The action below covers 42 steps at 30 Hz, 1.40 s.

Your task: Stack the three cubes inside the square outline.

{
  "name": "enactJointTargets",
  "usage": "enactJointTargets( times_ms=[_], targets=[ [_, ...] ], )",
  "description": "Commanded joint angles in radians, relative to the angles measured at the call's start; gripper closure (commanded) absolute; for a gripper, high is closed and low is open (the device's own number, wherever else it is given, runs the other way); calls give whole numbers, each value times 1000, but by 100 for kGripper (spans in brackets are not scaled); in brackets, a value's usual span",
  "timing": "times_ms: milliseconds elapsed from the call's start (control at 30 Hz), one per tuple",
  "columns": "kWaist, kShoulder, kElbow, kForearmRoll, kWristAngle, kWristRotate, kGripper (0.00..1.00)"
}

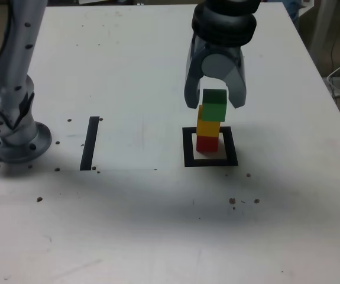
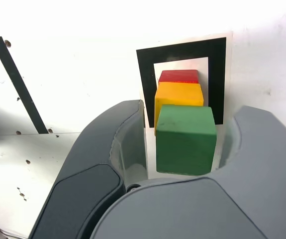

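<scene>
Three cubes stand stacked inside the square outline (image 1: pixel 211 161): red cube (image 1: pixel 207 143) at the bottom, yellow cube (image 1: pixel 208 127) on it, green cube (image 1: pixel 214 105) on top, sitting a little off to the exterior view's right. My gripper (image 1: pixel 215 102) hangs over the stack, open, one finger on each side of the green cube. The wrist view shows the green cube (image 2: pixel 186 139) between the fingers (image 2: pixel 118 144) with a gap on each side. Behind it are the yellow cube (image 2: pixel 178 94), the red cube (image 2: pixel 178 76) and the square outline (image 2: pixel 182 50).
A straight black strip (image 1: pixel 90 143) lies on the white table (image 1: pixel 158 225) to the exterior view's left of the outline. The arm's base (image 1: pixel 16 136) stands at the far left. Small dark holes dot the tabletop.
</scene>
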Motion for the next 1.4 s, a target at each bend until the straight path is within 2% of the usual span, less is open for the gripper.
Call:
enactJointTargets(
  times_ms=[0,200,300,900,1100,1367],
  targets=[
    [9,1,5,3,4,6,24],
    [15,-7,23,11,10,11,6],
    [15,-17,27,4,8,21,1],
    [15,-109,45,-6,0,44,1],
    [15,-184,98,7,8,45,1],
    [36,-322,262,9,8,48,0]
  ],
)
